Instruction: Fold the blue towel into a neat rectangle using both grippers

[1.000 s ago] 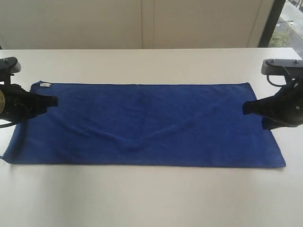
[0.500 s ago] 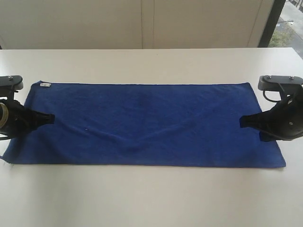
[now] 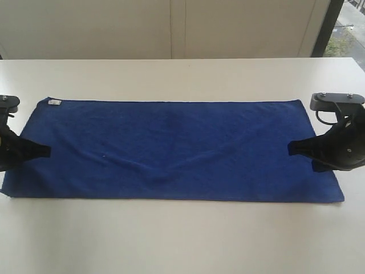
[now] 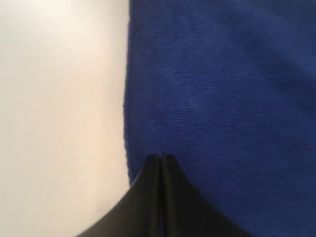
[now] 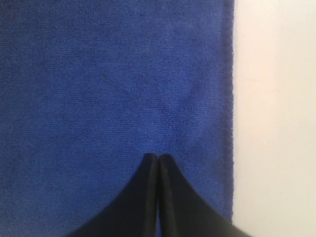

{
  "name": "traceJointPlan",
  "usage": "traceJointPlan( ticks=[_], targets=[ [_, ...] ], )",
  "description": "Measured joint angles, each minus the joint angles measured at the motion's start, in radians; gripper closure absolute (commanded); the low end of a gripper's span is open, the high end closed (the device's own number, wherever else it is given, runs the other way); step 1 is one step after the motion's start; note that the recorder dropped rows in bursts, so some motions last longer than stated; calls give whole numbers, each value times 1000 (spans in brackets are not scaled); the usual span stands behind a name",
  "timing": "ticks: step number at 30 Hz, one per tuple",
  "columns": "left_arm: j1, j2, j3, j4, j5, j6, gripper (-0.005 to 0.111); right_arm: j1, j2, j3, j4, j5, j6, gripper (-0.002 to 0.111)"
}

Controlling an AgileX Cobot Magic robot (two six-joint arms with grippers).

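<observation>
The blue towel (image 3: 171, 151) lies spread out flat on the white table (image 3: 182, 240), its long side running across the exterior view. It is one open rectangular sheet with no fold made in it. A shallow crease runs through its middle toward the near edge. A small white tag (image 3: 55, 103) sits at the far left corner. The near left corner reaches almost to the edge of the view.

The left gripper (image 3: 45, 150) comes in from the left side, its black tip just over the towel's short left edge, about halfway along that edge. In the left wrist view the jaws are pressed together into a single point (image 4: 162, 155), with no cloth between them. The point lies on the blue cloth (image 4: 222, 89), just inside its hem, with bare table (image 4: 59, 98) beside it.

The right gripper (image 3: 292, 147) comes in from the right side, its tip over the towel's short right edge, also about midway. A grey metal bracket (image 3: 336, 100) sits on top of that arm. In the right wrist view the jaws are likewise closed tip to tip (image 5: 158, 156) and hold nothing. They point onto the towel (image 5: 108, 74), a little inside the hem, with white table (image 5: 276, 98) past it.

Whether either tip actually touches the cloth cannot be told from these views.

Pale wall panels (image 3: 171, 28) stand behind the table.
</observation>
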Motion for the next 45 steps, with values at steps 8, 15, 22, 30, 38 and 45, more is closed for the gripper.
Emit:
traceJointPlan(
  ticks=[8,15,22,30,38,45],
  targets=[
    [0,2,4,5,46,27,107,0,0,0,0,0,0,108],
    [0,2,14,5,119,70,107,0,0,1,0,0,0,108],
    [0,-14,22,-1,80,81,107,0,0,1,0,-2,0,108],
    [0,-165,22,-1,-23,81,107,0,0,1,0,-2,0,108],
    [0,-173,52,25,-194,77,107,0,0,1,0,-2,0,108],
    [0,-139,144,29,-127,33,107,0,0,1,0,0,0,108]
  ],
)
